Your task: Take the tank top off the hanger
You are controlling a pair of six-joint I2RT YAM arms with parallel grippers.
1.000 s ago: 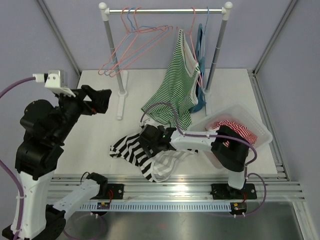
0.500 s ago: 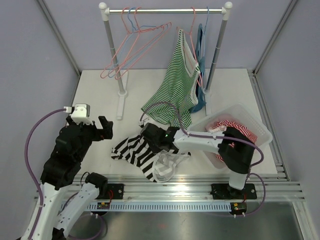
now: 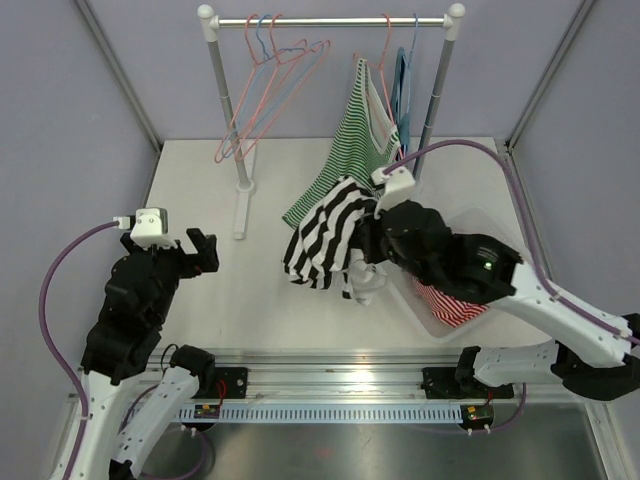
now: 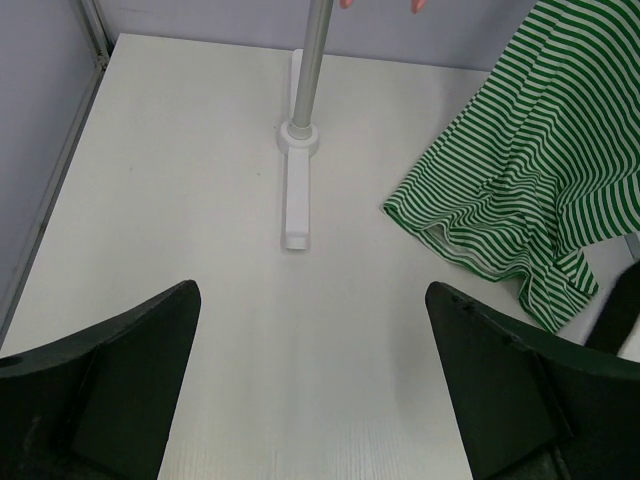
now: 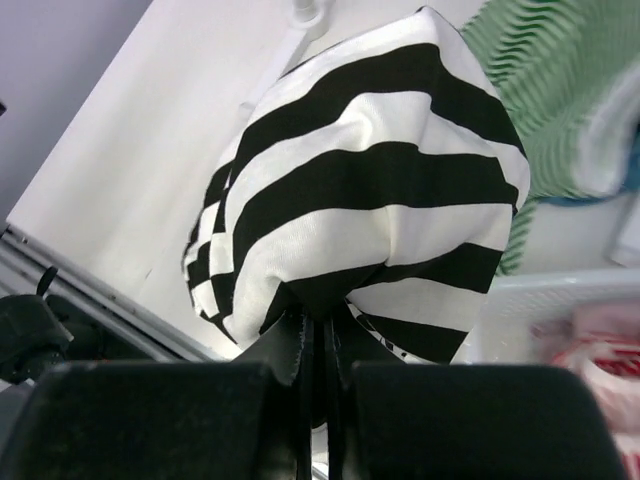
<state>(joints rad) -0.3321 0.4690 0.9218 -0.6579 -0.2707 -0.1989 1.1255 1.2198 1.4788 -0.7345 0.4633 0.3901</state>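
Note:
My right gripper (image 5: 320,345) is shut on a bunched black-and-white striped tank top (image 5: 370,190), which hangs off the table in front of the rack (image 3: 325,235). In the top view the cloth hides the fingers. A green-and-white striped tank top (image 3: 355,150) hangs from a pink hanger (image 3: 385,35) on the rail, its hem resting on the table (image 4: 520,200). My left gripper (image 4: 310,300) is open and empty, high over bare table at the left (image 3: 197,250), well apart from both tops.
Several empty pink and blue hangers (image 3: 272,75) hang at the rail's left. The rack's left pole and foot (image 4: 296,190) stand ahead of my left gripper. A white bin (image 5: 580,290) holding red-striped clothing (image 3: 447,303) sits at the right, under my right arm.
My right gripper shut on the black-and-white top lying on the table and lifted it up and back toward the rack. The left arm dropped lower at the near left, still open.

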